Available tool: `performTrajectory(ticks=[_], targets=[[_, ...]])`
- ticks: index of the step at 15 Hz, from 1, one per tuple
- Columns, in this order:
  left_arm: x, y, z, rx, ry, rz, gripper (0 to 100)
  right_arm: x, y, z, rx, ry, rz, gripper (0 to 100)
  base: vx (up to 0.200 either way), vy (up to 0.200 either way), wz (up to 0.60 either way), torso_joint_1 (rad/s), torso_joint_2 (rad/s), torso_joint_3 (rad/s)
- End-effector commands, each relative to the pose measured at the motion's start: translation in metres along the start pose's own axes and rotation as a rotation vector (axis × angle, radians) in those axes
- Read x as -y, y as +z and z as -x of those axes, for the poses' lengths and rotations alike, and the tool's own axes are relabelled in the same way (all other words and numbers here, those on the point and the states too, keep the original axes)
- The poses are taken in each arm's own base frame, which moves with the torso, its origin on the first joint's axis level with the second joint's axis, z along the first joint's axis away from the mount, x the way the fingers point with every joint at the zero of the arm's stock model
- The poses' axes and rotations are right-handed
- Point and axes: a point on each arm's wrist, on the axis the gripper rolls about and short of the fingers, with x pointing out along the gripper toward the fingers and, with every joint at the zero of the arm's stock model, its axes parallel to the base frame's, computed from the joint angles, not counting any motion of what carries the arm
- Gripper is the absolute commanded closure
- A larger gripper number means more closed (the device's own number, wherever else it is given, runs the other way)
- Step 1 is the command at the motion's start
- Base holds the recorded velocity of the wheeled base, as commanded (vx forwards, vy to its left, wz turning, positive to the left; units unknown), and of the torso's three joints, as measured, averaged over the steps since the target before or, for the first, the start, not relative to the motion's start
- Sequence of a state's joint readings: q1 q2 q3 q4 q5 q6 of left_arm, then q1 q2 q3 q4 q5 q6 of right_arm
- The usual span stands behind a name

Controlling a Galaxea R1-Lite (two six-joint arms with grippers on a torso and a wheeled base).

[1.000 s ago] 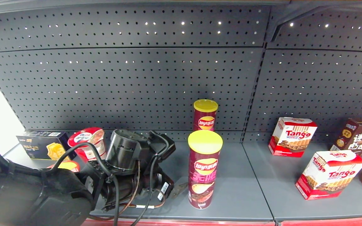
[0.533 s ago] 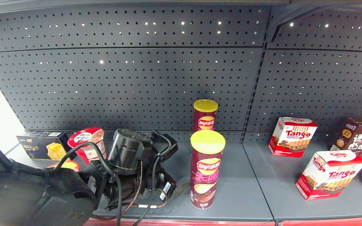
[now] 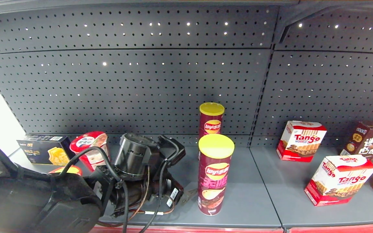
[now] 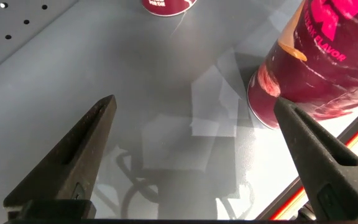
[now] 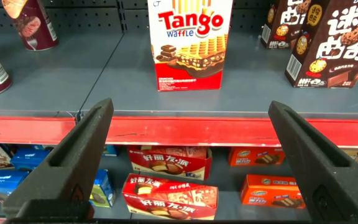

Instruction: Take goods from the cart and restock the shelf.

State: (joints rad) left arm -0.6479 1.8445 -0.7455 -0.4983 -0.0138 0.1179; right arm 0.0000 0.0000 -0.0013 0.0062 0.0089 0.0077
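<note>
Left gripper (image 4: 191,106) gaping wide, low over shelf (image 4: 135,62).
Front chip can (image 4: 316,68) just beside one fingertip; right gripper (image 5: 188,109) wide, wafer box (image 5: 190,43) ahead.

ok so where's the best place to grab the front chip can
Probably mid-body, across the round wall, from the robot's left, where the open left pincer sits beside it. The front chip can stands upright, tall and narrow, so a grip at the base may tip it; the rear can blocks the back.
</note>
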Motion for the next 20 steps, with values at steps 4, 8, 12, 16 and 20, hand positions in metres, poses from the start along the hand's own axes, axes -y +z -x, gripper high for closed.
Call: performTrajectory(ticks=[4, 8, 12, 16, 20], targets=[[0.001, -0.002, -0.001, -0.007, -0.003, -0.001, 0, 0.0, 0.0, 0.0, 0.0, 0.0, 0.0, 0, 0.0, 0.0, 0.0, 0.0, 0.0, 0.0], [-0.027, 0.01, 0.017, 0.057, 0.087, 0.035, 0, 0.0, 0.0, 0.0, 0.0, 0.0, 0.0, 0, 0.0, 0.0, 0.0, 0.0, 0.0, 0.0], [-0.055, 0.033, 0.081, 0.238, 0.221, 0.08, 0, 0.0, 0.0, 0.0, 0.0, 0.0, 0.0, 0, 0.0, 0.0, 0.0, 0.0, 0.0, 0.0], [-0.047, 0.022, 0.166, 0.34, 0.356, 0.154, 0, 0.0, 0.0, 0.0, 0.0, 0.0, 0.0, 0, 0.0, 0.0, 0.0, 0.0, 0.0, 0.0], [-0.028, -0.015, 0.25, 0.423, 0.426, 0.258, 0, 0.0, 0.0, 0.0, 0.0, 0.0, -0.002, 0, 0.0, 0.0, 0.0, 0.0, 0.0, 0.0]])
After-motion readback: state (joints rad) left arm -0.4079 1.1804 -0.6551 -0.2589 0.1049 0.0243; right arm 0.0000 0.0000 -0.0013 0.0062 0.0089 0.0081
